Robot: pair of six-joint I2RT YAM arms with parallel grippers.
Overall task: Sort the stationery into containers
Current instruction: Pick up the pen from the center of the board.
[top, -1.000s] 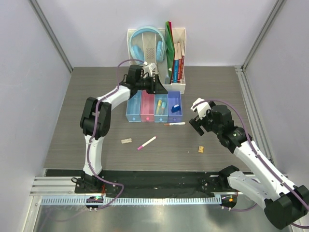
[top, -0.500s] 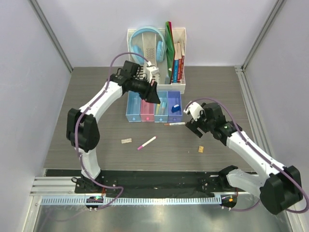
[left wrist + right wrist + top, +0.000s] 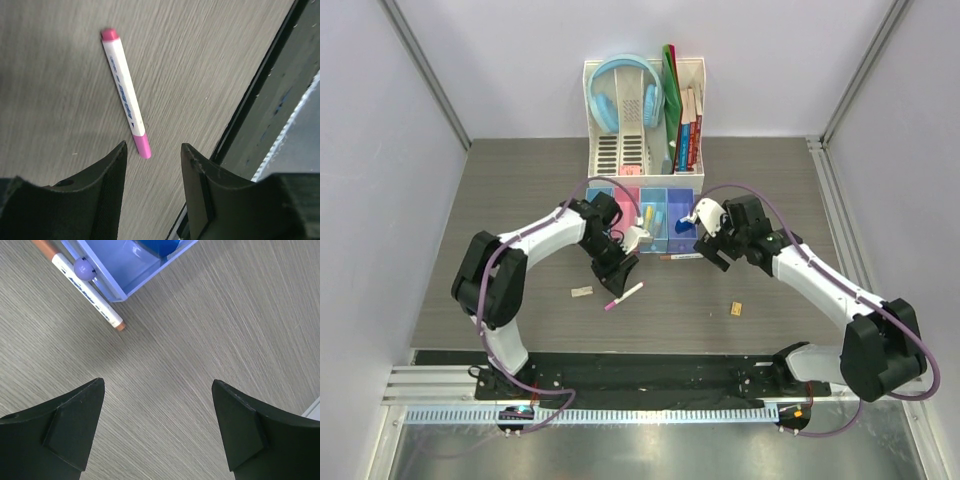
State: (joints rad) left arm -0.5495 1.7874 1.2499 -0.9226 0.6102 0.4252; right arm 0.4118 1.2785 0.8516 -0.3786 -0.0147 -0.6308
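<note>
A pink-tipped white pen [image 3: 623,296] [image 3: 125,92] lies on the table. My left gripper [image 3: 620,274] [image 3: 153,150] hovers just behind it, open and holding nothing, and the pen's near pink end sits right by the fingertips. The white marker with a brownish cap [image 3: 680,257] [image 3: 90,295] lies against the front of the purple-blue bin [image 3: 682,203] [image 3: 130,270]. My right gripper [image 3: 712,252] [image 3: 157,385] is wide open over bare table beside it. The row of bins [image 3: 653,200] holds a yellow highlighter [image 3: 648,215] and a blue block [image 3: 684,226].
A tan block [image 3: 734,309] lies front right and a pale block [image 3: 582,292] front left. The white slotted organiser [image 3: 620,150] with headphones [image 3: 623,95] and books [image 3: 685,120] stands behind the bins. The black base rail [image 3: 260,110] runs along the near table edge.
My left arm has swung from above the bins back toward the near side and down over the pink-tipped pen. My right arm has moved only a little, staying beside the purple-blue bin.
</note>
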